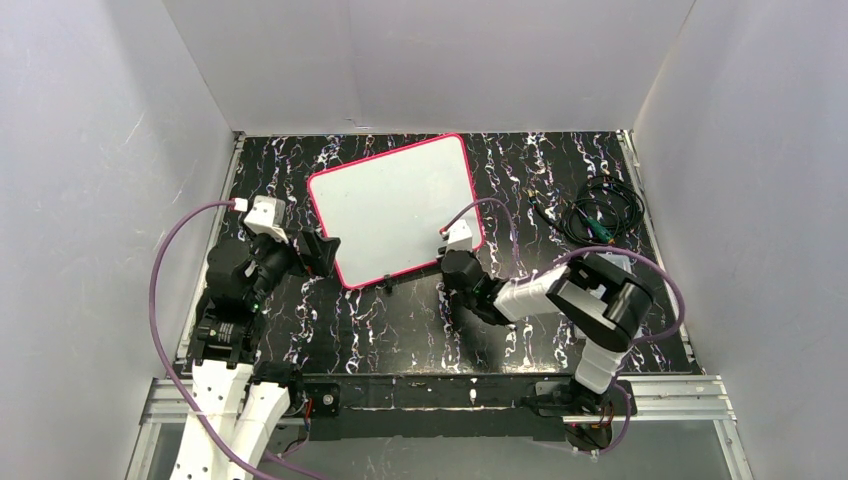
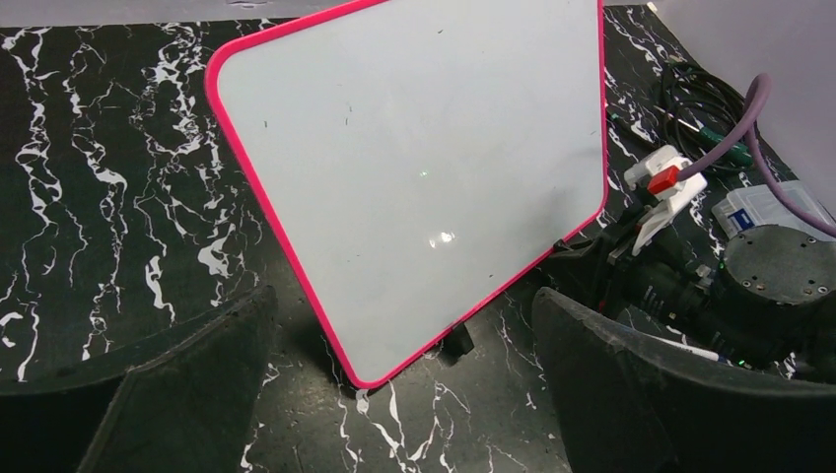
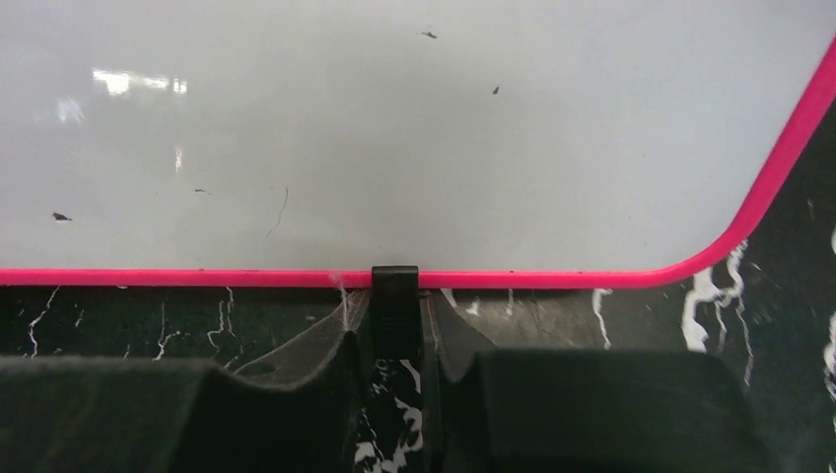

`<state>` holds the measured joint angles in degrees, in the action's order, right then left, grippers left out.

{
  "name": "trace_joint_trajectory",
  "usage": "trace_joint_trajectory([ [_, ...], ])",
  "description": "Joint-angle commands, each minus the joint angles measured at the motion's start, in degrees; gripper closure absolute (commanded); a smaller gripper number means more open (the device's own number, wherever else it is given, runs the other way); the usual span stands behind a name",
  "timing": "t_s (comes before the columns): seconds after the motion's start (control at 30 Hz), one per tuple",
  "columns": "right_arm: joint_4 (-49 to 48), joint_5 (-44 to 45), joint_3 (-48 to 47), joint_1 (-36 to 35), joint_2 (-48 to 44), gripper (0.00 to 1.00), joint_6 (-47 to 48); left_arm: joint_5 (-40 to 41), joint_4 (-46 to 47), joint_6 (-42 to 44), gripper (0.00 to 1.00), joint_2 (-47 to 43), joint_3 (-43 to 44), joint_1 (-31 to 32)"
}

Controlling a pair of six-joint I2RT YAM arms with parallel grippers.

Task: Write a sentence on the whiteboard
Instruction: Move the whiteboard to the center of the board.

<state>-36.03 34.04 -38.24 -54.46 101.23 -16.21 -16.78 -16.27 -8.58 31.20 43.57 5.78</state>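
The whiteboard (image 1: 395, 205) lies turned at an angle on the worktop (image 1: 400, 330), mid-rear, between both arms. The left end effector (image 1: 322, 255) sits just beside its left near edge, fingers spread wide. The right end effector (image 1: 455, 268) is at the near right corner; its fingers (image 3: 592, 414) stand close together, and I cannot tell whether they grip anything. A small black piece (image 3: 394, 291) meets the pink near edge. Bare worktop lies left of and in front of the board; a coiled cable (image 1: 600, 212) lies right. Both arms reach forward, only the right one low.
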Motion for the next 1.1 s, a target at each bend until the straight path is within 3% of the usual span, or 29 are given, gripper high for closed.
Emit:
trace_joint_trajectory([
  [0.0,4.0,6.4,2.9,1.1,-5.4,0.65,-1.2,-1.3,1.1,0.4,0.01,0.7,-0.6,0.6],
  [0.37,10.9,5.9,8.3,1.0,-17.3,0.35,-5.3,-4.6,3.3,-1.2,0.01,3.9,-1.3,3.3],
  [0.43,13.1,5.3,8.1,1.0,-20.7,0.25,-4.4,-4.3,3.5,-0.9,0.03,5.6,-1.1,4.7],
  [0.7,21.8,2.9,5.3,2.0,-30.1,0.06,-0.6,-4.6,4.3,2.7,0.08,10.7,1.2,12.2],
  [0.83,31.0,-2.9,-0.6,7.7,-33.8,0.05,-2.7,-5.7,3.5,5.8,0.09,13.3,3.5,15.6],
  [1.07,35.2,-17.5,-3.5,20.1,-38.9,0.01,-1.4,-2.2,2.6,13.0,0.1,21.8,9.1,26.5],
])
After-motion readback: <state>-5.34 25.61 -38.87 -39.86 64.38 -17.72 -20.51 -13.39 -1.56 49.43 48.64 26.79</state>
